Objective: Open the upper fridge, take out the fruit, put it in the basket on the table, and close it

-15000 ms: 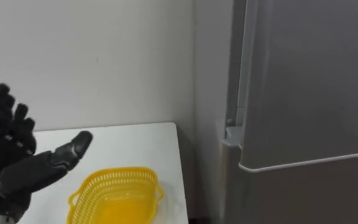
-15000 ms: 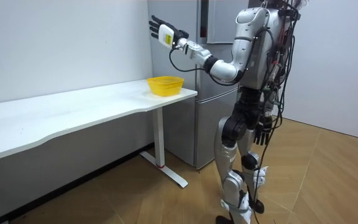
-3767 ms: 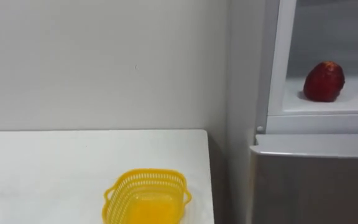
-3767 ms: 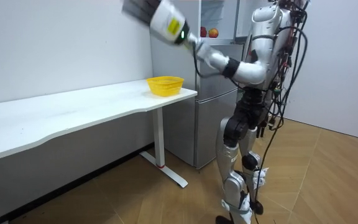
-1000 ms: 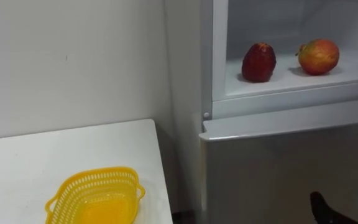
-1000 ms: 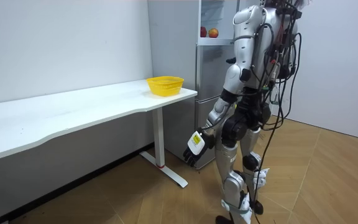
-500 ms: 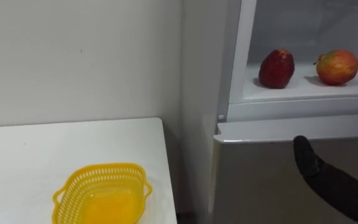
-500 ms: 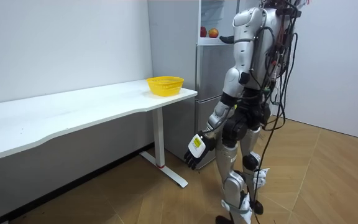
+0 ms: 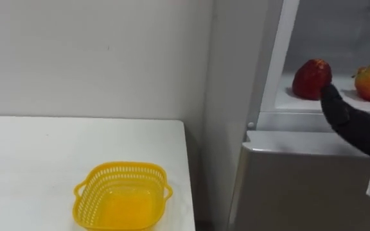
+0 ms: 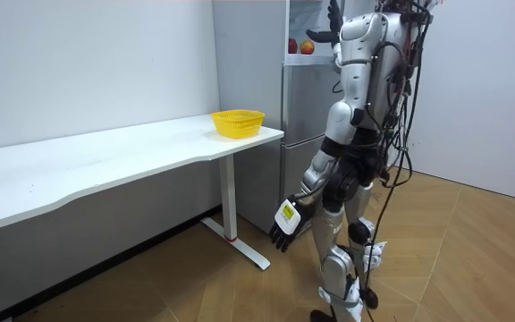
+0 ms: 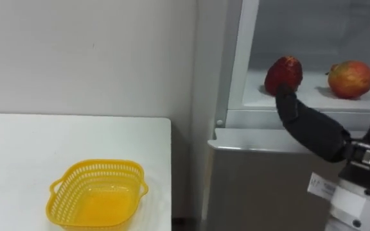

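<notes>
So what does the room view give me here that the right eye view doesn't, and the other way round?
The room view adds the robot standing at the fridge, its left hand hanging low by its leg, fingers relaxed, plus the full white table and the wooden floor. The right eye view adds a close look at the right hand, open, a fingertip in front of the dark red fruit; contact cannot be judged. Both share the yellow basket at the table's end, the open upper compartment, and the apple beside the red fruit.

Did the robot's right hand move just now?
Yes. The right hand rose from below the shelf rim to level with the dark red fruit.
</notes>
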You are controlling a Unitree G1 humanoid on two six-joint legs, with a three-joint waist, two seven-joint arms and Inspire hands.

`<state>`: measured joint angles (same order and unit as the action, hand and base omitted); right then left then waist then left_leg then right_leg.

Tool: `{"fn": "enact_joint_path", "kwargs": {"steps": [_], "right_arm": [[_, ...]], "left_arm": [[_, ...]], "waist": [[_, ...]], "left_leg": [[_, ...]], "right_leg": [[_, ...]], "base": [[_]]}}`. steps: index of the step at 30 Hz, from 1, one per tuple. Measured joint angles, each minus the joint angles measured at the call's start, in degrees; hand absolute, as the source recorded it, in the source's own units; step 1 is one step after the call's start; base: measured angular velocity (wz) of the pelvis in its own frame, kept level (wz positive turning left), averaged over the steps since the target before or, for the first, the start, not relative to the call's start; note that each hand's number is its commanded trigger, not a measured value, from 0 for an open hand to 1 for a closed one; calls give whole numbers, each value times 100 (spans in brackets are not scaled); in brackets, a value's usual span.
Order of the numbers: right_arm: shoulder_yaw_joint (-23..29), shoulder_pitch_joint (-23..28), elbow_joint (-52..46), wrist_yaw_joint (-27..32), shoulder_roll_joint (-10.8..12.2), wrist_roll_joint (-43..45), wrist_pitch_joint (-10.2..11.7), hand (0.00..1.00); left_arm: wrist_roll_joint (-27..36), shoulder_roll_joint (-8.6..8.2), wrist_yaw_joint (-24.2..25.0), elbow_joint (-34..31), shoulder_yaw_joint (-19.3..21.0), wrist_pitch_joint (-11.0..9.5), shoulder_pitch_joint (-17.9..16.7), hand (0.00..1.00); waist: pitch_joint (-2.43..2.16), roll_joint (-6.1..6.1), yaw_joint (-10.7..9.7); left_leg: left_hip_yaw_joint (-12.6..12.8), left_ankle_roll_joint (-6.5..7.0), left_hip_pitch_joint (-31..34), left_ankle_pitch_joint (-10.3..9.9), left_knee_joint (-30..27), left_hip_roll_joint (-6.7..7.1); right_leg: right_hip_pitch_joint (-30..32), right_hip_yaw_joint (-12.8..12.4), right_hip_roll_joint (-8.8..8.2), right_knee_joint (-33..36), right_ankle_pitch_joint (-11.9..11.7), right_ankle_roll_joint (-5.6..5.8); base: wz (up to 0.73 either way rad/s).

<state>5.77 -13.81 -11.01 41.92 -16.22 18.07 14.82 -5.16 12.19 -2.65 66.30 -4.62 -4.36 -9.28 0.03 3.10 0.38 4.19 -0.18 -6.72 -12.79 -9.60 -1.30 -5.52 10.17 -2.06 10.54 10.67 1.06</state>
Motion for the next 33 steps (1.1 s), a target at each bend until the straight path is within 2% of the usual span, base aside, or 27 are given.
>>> {"fn": "enact_joint_path", "kwargs": {"steps": [3,8,9,13,17,21,24,26,33], "right_arm": [[51,-213,188,-69,-45,-265,-111,0],[9,-472,829,-125,-316,-563,-269,0],[10,-571,1063,-194,-432,-674,-308,0],[8,-751,1465,-434,-638,-902,-451,0],[9,-859,1543,-557,-667,-1056,-477,0],[12,-1239,2051,-659,-713,-1127,-494,0],[6,-1457,2363,-796,-980,-1131,-564,0],[-4,-1490,2406,-871,-1109,-1158,-606,0],[-1,-1546,2417,-1288,-1126,-1155,-696,0]], "left_arm": [[-12,0,0,2,-12,78,-28,0],[-17,5,70,-20,-3,208,-66,0],[-36,6,87,-59,6,245,-56,0],[-299,36,112,-138,51,282,-82,0],[-609,55,170,-220,72,324,-99,0],[-931,57,331,-275,212,365,-142,0],[-1138,64,376,-370,220,444,-167,0],[-1139,94,445,-374,246,470,-173,0],[-1485,106,623,-493,458,580,-321,0]], "waist": [[27,-21,7],[65,9,100],[74,32,135],[68,117,210],[62,155,258],[34,223,269],[6,274,321],[5,301,345],[17,336,333]], "left_leg": [[-108,-10,-10,6,4,0],[-157,-22,-37,14,10,-6],[-164,-22,-29,14,10,-6],[-187,-21,10,15,-2,-2],[-190,-21,9,15,-5,-4],[-216,-21,6,15,-5,-6],[-245,-21,5,15,-5,-4],[-271,-21,-26,15,-5,-5],[-290,-21,-23,15,-15,3]], "right_leg": [[-52,109,-3,-9,-2,-3],[-94,156,0,-11,-2,-3],[-91,160,-2,-10,-2,-3],[-76,211,-7,-9,-2,-3],[-78,236,-8,-7,-2,-3],[-89,269,-9,-8,-2,-3],[-100,276,-11,-8,-2,-3],[-137,273,-7,-11,-2,-3],[-168,282,-12,-43,-2,-3]], "base": [[15],[5],[4],[6],[0],[0],[4],[7],[1]]}}
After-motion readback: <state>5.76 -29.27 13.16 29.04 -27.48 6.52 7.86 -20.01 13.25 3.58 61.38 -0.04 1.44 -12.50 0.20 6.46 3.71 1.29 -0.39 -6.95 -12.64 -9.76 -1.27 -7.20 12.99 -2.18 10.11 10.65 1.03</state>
